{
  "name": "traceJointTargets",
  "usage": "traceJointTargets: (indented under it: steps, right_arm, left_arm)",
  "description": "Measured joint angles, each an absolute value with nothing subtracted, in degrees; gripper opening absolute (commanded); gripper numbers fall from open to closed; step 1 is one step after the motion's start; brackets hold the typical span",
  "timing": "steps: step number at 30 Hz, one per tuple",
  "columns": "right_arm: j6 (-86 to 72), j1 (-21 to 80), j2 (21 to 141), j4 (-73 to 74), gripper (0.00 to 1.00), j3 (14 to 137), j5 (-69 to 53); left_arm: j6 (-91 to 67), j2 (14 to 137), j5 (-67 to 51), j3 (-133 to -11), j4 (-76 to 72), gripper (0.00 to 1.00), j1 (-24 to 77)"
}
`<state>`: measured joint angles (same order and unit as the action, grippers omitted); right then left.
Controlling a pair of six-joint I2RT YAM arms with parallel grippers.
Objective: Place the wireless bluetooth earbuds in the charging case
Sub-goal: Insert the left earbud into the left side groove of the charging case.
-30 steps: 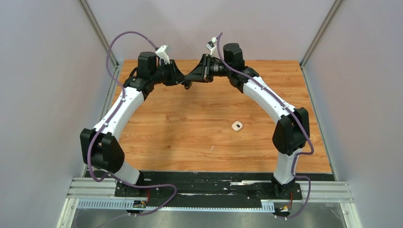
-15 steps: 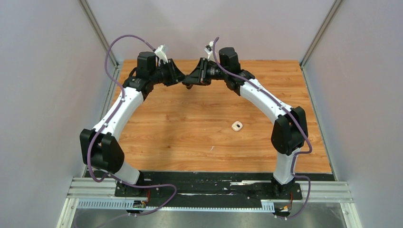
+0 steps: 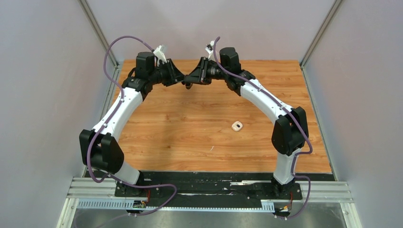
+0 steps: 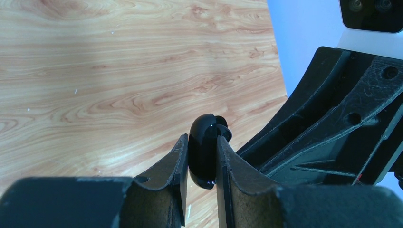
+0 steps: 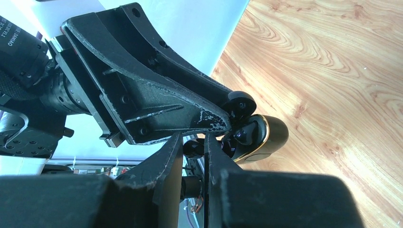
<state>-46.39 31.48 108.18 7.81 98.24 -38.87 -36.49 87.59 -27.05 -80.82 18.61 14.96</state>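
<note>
My two grippers meet above the far middle of the table. My left gripper (image 4: 202, 159) is shut on a glossy black charging case (image 4: 204, 147), seen edge-on between its pads. In the right wrist view the case (image 5: 271, 135) is open, with a gold rim and dark hollows facing my right gripper. My right gripper (image 5: 192, 142) is shut on a tiny black earbud (image 5: 192, 148), right beside the case's open face. In the top view the left gripper (image 3: 184, 81) and right gripper (image 3: 191, 80) touch tip to tip. The black earbud is in view.
A small white object with a dark centre (image 3: 237, 126) lies on the wooden table (image 3: 180, 123), right of the middle. Grey walls close in the back and both sides. A black rail (image 3: 209, 183) runs along the near edge.
The right gripper has moved down a little and is still up against the left gripper. The left gripper has shifted slightly. The white object on the table has not moved.
</note>
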Motion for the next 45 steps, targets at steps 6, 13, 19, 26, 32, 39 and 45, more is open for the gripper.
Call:
traceJointTargets:
  steps: [6, 13, 19, 26, 32, 39, 45]
  right_arm:
    - [-46.37, 31.48, 108.14, 7.35, 0.0, 98.04, -38.85]
    - [-46.48, 31.48, 108.12, 6.44, 0.0, 97.43, -38.46]
    - [-46.92, 31.48, 108.12, 6.31, 0.02, 97.43, -38.3]
    - [-47.03, 31.48, 108.12, 6.13, 0.13, 97.43, -37.76]
    - [-46.59, 31.48, 108.12, 6.13, 0.15, 97.58, -37.52]
    - [-43.59, 31.48, 108.12, 6.26, 0.19, 98.54, -37.6]
    - [-41.82, 31.48, 108.12, 6.46, 0.22, 99.39, -37.58]
  left_arm:
    - [-38.22, 87.59, -27.33, -80.82, 18.5, 0.0, 14.11]
    - [-40.03, 87.59, -28.12, -80.77, 18.24, 0.0, 13.21]
    - [-41.01, 87.59, -28.88, -80.49, 17.69, 0.0, 12.95]
    - [-41.19, 87.59, -29.85, -80.18, 17.28, 0.0, 12.71]
    - [-41.3, 87.59, -30.04, -80.16, 16.95, 0.0, 12.71]
    - [-41.93, 87.59, -30.7, -80.16, 15.94, 0.0, 12.62]
    - [-42.22, 87.59, -31.42, -80.16, 15.07, 0.0, 12.51]
